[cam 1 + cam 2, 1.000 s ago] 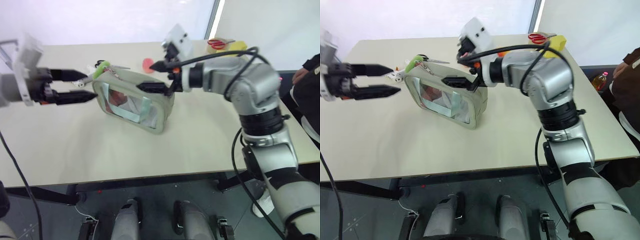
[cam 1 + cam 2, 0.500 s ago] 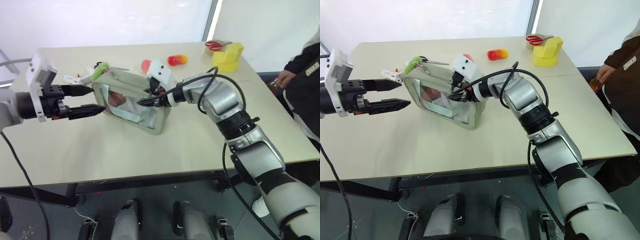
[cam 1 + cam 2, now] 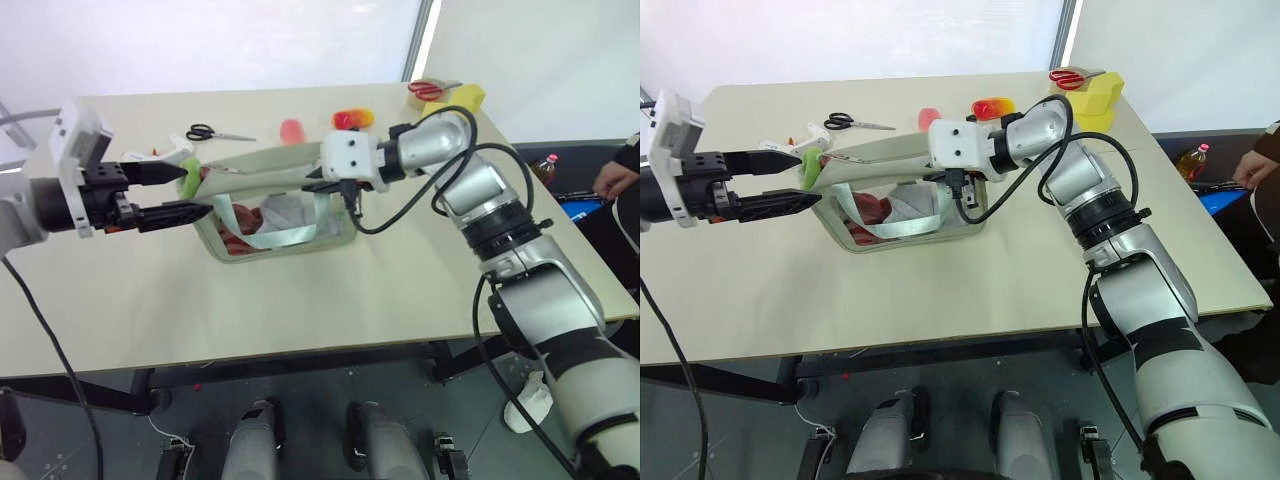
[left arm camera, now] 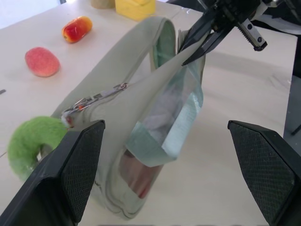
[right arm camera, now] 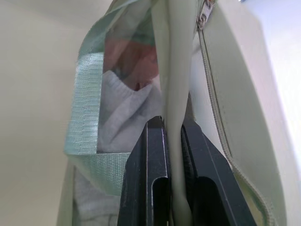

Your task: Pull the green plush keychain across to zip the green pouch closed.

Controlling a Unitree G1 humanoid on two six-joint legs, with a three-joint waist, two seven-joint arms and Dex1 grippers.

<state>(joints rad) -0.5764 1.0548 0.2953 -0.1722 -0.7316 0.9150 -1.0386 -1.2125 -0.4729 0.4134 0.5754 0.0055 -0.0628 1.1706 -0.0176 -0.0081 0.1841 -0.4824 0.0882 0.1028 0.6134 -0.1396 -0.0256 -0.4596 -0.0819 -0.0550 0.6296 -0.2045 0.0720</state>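
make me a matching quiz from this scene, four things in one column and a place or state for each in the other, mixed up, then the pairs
Things:
1. right hand
2. left hand
3. green plush keychain
4. red-handled scissors

States or places:
A. open, fingers either side of the keychain end of the pouch
B. at the far right corner of the table, beside the yellow block
C. shut on the top edge of the green pouch
D. hanging at the zipper's end nearest the left hand

Pairs: 1-C, 2-A, 3-D, 4-B
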